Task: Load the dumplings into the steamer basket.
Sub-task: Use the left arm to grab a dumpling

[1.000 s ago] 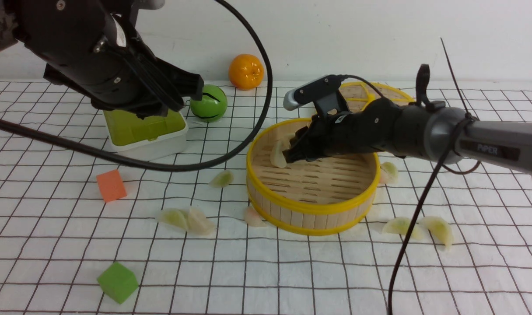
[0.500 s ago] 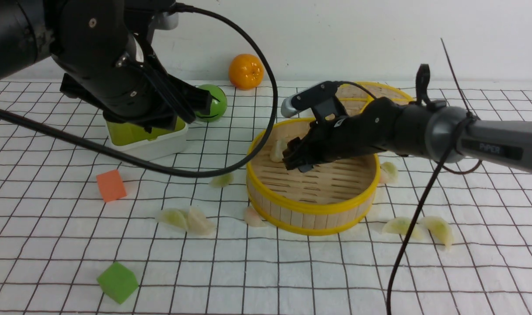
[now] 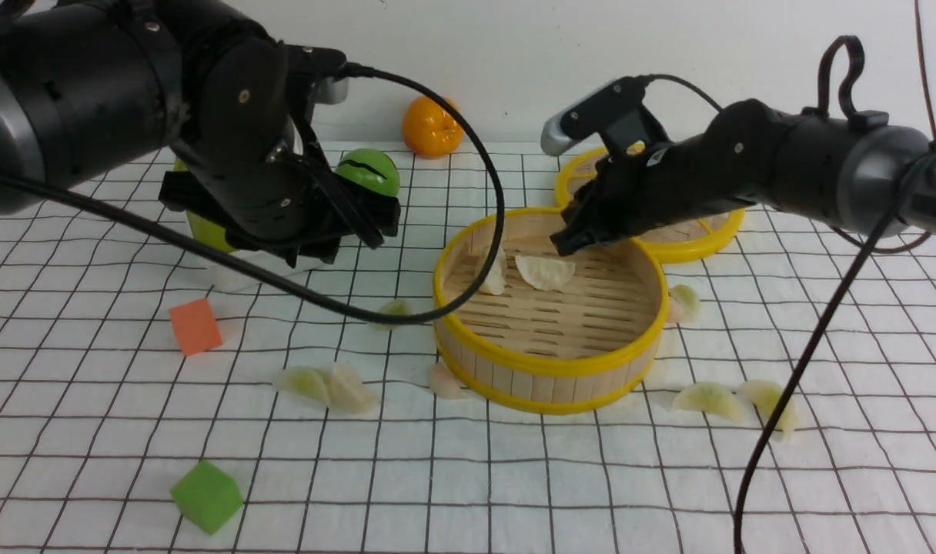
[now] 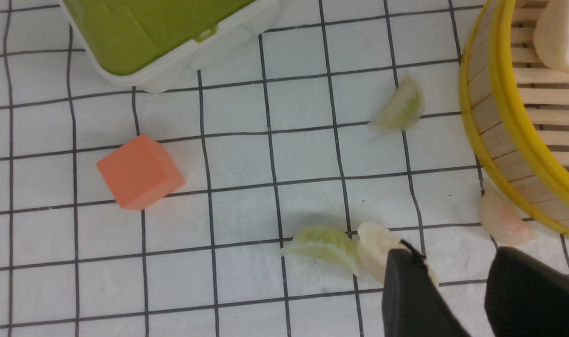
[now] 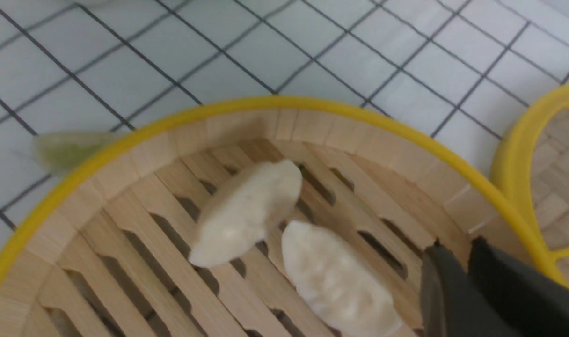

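Observation:
The steamer basket point(image 3: 545, 365) stands mid-table with two whitish dumplings point(image 3: 546, 271) point(image 3: 493, 277) on its slatted floor point(image 5: 249, 213). My right gripper point(image 3: 564, 245) hovers over its far rim, shut and empty point(image 5: 457, 244). My left gripper point(image 3: 379, 223) hangs open above the cloth left of the basket point(image 4: 455, 255), nothing between its fingers. Below it lie a pale green dumpling point(image 4: 324, 245), a white one point(image 4: 373, 248) and a pinkish one point(image 4: 502, 222). More dumplings lie loose: one green point(image 3: 391, 312), one right of the basket point(image 3: 683, 302), two at front right point(image 3: 707, 398).
The woven lid point(image 3: 691, 238) lies behind the basket. An orange cube point(image 3: 195, 326) and a green cube point(image 3: 206, 496) sit at left. A white box with a green lid point(image 4: 163, 37), a green ball point(image 3: 372, 173) and an orange fruit point(image 3: 429, 127) stand behind. Black cables hang from both arms.
My right gripper let a dumpling go into the basket, then rose toward the far rim and shut. My left arm swung right, toward the basket.

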`<state>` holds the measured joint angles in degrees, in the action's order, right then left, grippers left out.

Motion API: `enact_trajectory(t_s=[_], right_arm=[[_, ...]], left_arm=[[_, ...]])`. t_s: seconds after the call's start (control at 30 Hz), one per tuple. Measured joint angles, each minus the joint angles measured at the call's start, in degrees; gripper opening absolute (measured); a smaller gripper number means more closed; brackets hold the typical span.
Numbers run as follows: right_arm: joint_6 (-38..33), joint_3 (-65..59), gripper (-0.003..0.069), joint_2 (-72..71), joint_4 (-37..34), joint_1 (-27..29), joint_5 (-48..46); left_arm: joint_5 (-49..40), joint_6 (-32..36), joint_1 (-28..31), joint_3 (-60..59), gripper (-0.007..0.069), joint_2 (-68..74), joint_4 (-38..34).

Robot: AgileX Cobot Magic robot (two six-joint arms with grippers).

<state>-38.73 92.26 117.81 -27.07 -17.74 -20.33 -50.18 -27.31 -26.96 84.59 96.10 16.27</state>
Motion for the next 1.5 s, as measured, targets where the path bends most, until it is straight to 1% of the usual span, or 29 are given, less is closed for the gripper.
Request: enact_trajectory(t_s=[0.03,0.13,0.17,0.23,0.27,0.3,0.37,0.4,0.47,0.53,0.57,0.6,0.63,0.67,0.7,0.73,0.77,0.8,0.87,0.9,0.93,1.0,1.03,1.1,1.2,1.27,1.3,1.4,1.5], right_arm=[[1.1,0.0,-0.0014,0.6,0.1,0.5,-2.2],[2.6,0.0,-0.0021,0.5,0.4,0.7,-5.8],[3.9,0.0,-0.002,-0.1,0.4,0.7,-9.0],[5.7,-0.1,-0.001,-1.6,0.5,0.7,-13.8],[5.9,-0.1,-0.001,-1.8,0.5,0.7,-14.2],[7.9,-0.1,0.0001,-3.3,0.7,0.7,-16.7],[11.4,-0.1,0.0028,-6.0,2.1,0.7,-20.1],[11.7,-0.1,0.0031,-6.2,2.3,0.7,-20.3],[14.8,-0.1,0.0059,-9.1,4.7,0.7,-23.3],[17.8,-0.1,0.0078,-11.8,8.5,0.7,-25.6],[18.1,-0.1,0.0081,-12.0,9.3,0.7,-25.7],[20.8,-0.2,0.0088,-13.6,12.9,0.7,-26.6],[21.1,-0.3,0.0089,-13.7,13.3,0.7,-26.7],[23.4,-0.4,0.0093,-14.6,16.9,0.7,-27.2],[23.8,-0.4,0.0093,-14.7,17.4,0.7,-27.2],[26.2,-0.6,0.0096,-15.2,20.4,0.7,-27.6],[26.5,-0.6,0.0097,-15.2,20.8,0.7,-27.8],[28.7,-0.7,0.0101,-15.4,23.1,0.7,-28.7],[29.4,-0.8,0.0103,-15.4,24.0,0.7,-29.1],[30.2,-0.8,0.0106,-15.4,24.7,0.7,-29.6],[30.2,-0.8,0.0107,-15.4,24.7,0.7,-29.6],[30.4,-0.8,0.0111,-15.4,24.9,0.7,-29.7],[30.5,-0.8,0.0113,-15.4,24.9,0.7,-29.7],[30.5,-0.8,0.0115,-15.4,25.1,0.7,-29.7],[30.5,-0.8,0.0118,-15.4,25.2,0.7,-29.7],[30.5,-0.8,0.0122,-15.4,25.4,0.7,-29.8],[30.5,-0.8,0.0123,-15.4,25.4,0.7,-29.9],[30.5,-0.8,0.0126,-15.4,26.0,0.7,-30.6],[30.6,-0.8,0.0129,-15.4,26.5,0.7,-31.2]], left_arm=[[0.5,0.0,1.2,0.0,0.0239,0.7,-1.1],[0.8,0.5,4.0,0.0,0.0241,1.8,-4.2],[0.8,1.9,6.8,0.0,0.0248,2.9,-7.8],[0.8,5.5,10.1,0.0,0.0279,5.3,-15.6],[0.8,6.1,10.6,0.0,0.0283,5.9,-16.3],[0.8,7.5,12.1,0.0,0.0318,8.0,-20.9],[1.5,7.7,12.7,0.0,0.0387,11.7,-24.7],[1.6,7.6,12.7,0.0,0.0393,11.7,-24.8],[3.4,4.4,12.7,0.0,0.0443,14.7,-23.7],[5.0,-0.3,12.7,0.0,0.0468,17.0,-20.5],[5.1,-0.6,12.7,0.0,0.0469,17.3,-19.8],[5.7,-3.1,12.7,0.0,0.0471,18.5,-17.5],[5.8,-3.4,12.7,0.0,0.0471,18.8,-17.3],[6.2,-4.7,12.7,0.0,0.0469,20.0,-16.3],[6.2,-4.8,12.7,0.0,0.0468,20.0,-16.3],[6.6,-5.3,12.7,0.0,0.0456,20.9,-16.3],[6.8,-5.3,12.7,0.0,0.0454,21.0,-16.3],[6.9,-5.2,12.7,0.0,0.0428,21.6,-16.6],[7.0,-5.1,12.7,0.1,0.0409,21.7,-16.7],[7.0,-4.8,12.7,0.1,0.0367,21.7,-16.8],[7.0,-4.5,12.7,0.1,0.0357,21.7,-16.8],[7.7,-1.9,12.7,0.1,0.029,21.7,-17.0],[7.9,-1.1,12.7,0.1,0.0271,21.7,-17.2],[8.4,3.3,12.7,0.1,0.0196,21.7,-17.9],[9.6,7.2,12.7,0.1,0.0155,21.7,-18.2],[9.6,8.2,12.7,0.3,0.0168,21.6,-18.4],[9.1,8.5,12.7,0.6,0.019,21.5,-18.4],[5.1,8.4,12.7,3.1,0.0276,20.7,-18.4],[-1.8,7.3,12.7,6.0,0.0365,19.0,-19.2]])
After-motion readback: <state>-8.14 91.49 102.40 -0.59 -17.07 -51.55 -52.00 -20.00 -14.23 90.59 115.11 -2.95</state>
